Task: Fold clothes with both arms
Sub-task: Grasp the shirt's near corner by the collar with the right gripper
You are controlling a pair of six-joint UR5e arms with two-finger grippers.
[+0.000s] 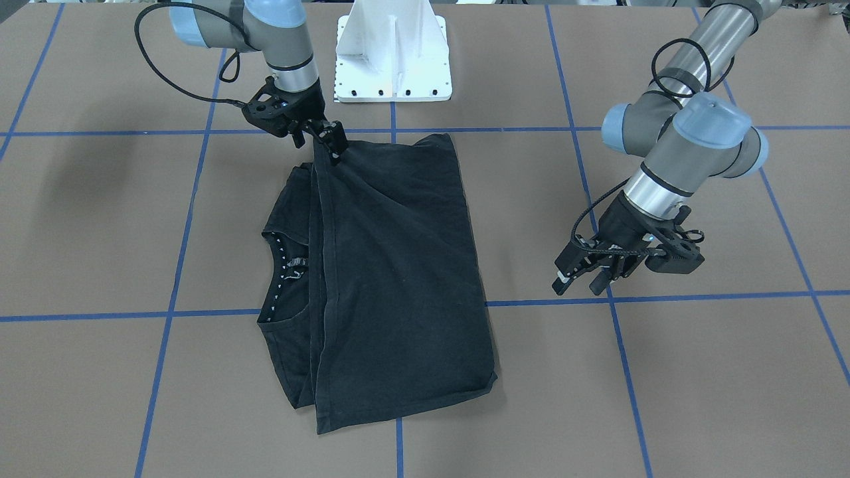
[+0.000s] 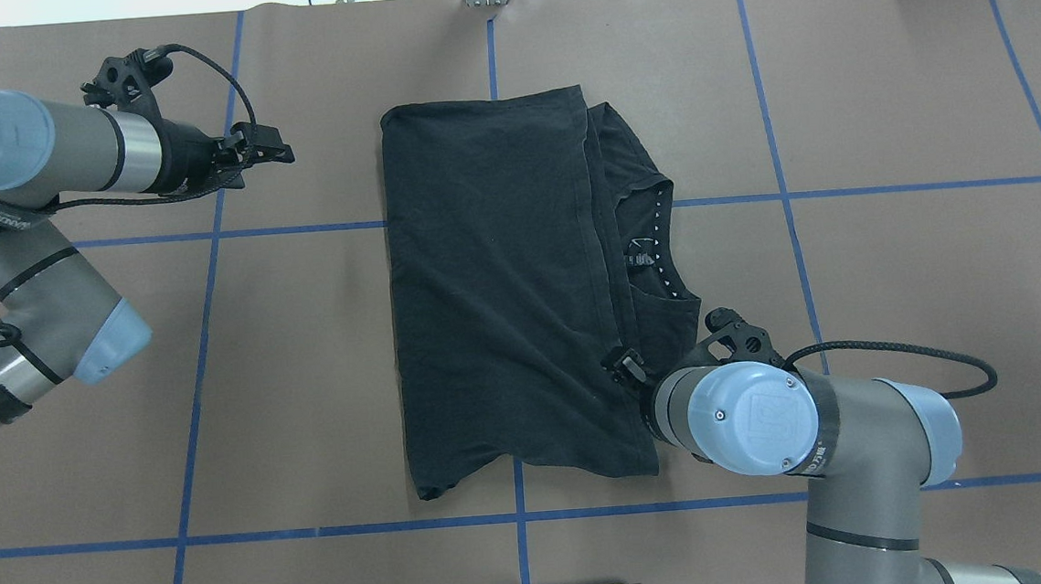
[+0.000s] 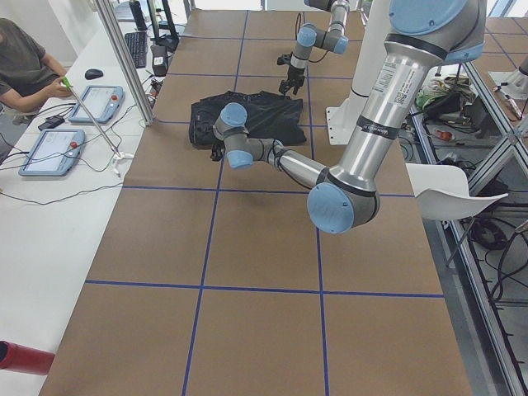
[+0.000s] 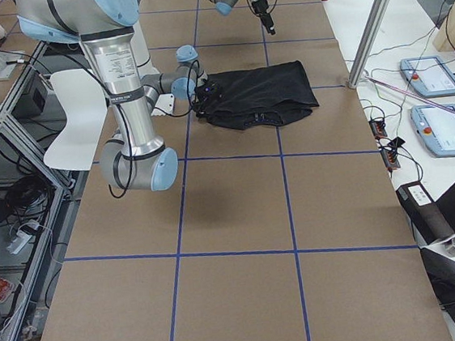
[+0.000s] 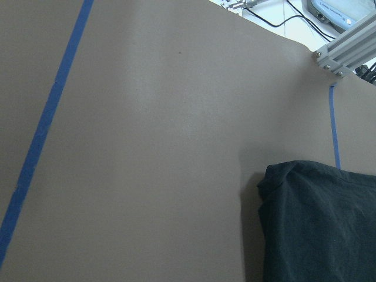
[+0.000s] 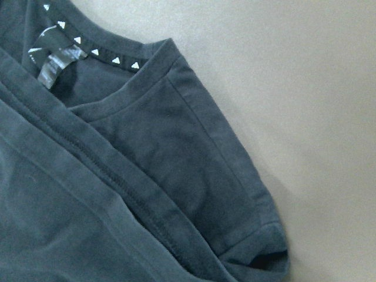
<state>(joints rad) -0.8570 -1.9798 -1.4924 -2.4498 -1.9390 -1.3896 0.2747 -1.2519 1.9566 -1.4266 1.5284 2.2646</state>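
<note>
Brown table (image 2: 305,362) with a blue tape grid. Overhead, left gripper (image 2: 277,151) hangs clear of the shirt (image 2: 492,285), which lies folded off to its side; the front view shows its fingers spread, gripping nothing. Right gripper (image 2: 628,366) sits at the shirt's hem corner; the front view shows it pinching that edge, slightly lifted. Only the right wrist view shows the triangle-patterned neck lining (image 6: 88,50) clearly.

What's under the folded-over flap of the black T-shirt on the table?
Under the flap lies the rest of the T-shirt: only its collar with patterned lining and both shoulders show beside it. The chest area is covered, so any print is hidden.
</note>
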